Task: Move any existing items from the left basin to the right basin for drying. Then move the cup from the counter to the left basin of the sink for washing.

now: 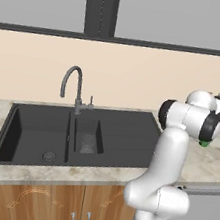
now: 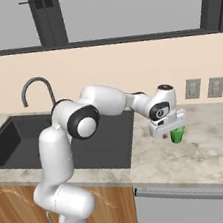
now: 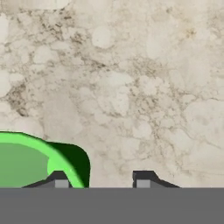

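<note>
The bright green cup (image 2: 177,135) stands on the beige counter (image 2: 205,152) to the right of the dark sink (image 1: 128,133). My gripper (image 2: 173,129) reaches down over it. In the hand view the cup's rim (image 3: 30,146) curves in from the lower left. One fingertip (image 3: 60,178) sits at the rim on the inner side, the other (image 3: 142,178) stands outside, with bare counter between it and the cup wall. The jaws are partly apart. The wide left basin (image 1: 14,131) looks bare. A faint greyish see-through shape (image 1: 87,143) sits in the narrow right basin (image 1: 100,130).
The grey gooseneck tap (image 1: 78,84) rises behind the divider between the basins. The ribbed drainboard (image 1: 132,141) lies between the right basin and the cup. Two wall sockets (image 2: 203,88) are on the wall behind the cup. My arm's elbow (image 1: 189,120) hides most of the cup in the left base view.
</note>
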You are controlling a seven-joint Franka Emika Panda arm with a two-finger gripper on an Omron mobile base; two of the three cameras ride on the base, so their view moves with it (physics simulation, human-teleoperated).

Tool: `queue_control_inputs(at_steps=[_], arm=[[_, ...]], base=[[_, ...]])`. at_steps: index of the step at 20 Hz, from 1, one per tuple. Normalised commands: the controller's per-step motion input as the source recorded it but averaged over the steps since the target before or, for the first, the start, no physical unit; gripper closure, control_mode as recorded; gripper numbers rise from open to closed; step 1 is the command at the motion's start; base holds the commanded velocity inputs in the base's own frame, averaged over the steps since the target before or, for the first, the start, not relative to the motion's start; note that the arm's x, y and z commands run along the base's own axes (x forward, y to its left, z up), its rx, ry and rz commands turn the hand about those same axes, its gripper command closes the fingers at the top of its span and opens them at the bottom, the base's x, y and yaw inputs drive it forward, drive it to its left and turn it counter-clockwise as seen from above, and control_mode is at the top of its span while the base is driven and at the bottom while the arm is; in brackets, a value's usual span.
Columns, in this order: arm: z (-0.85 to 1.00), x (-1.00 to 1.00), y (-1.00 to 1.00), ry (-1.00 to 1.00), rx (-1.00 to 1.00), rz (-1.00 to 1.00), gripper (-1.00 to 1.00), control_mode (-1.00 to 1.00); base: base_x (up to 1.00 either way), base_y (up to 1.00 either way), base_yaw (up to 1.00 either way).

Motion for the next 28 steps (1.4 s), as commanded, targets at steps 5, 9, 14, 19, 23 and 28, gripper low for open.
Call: queue_control_inputs(at_steps=[5,9,14,19,23,28], arm=[[0.00,-0.04,0.09,-0.04,0.00,0.00,1.00,-1.00],[0.06,-0.11,0.37,-0.09,-0.05,0.01,1.00,-1.00],[0.39,-0.09,0.45,-0.10,-0.13,0.02,1.00,-1.00],[0.47,-0.03,0.53,-0.02,-0.11,0.01,1.00,-1.00],[0.39,-0.02,0.58,-0.01,-0.07,0.05,1.00,-1.00],[0.28,0.00,0.44,0.00,-0.01,0.11,1.00,-1.00]], base=[[0.00,0.00,0.00],[0.00,0.00,0.00],[0.00,0.00,0.00],[0.00,0.00,0.00],[0.00,0.00,0.00],[0.00,0.00,0.00]])
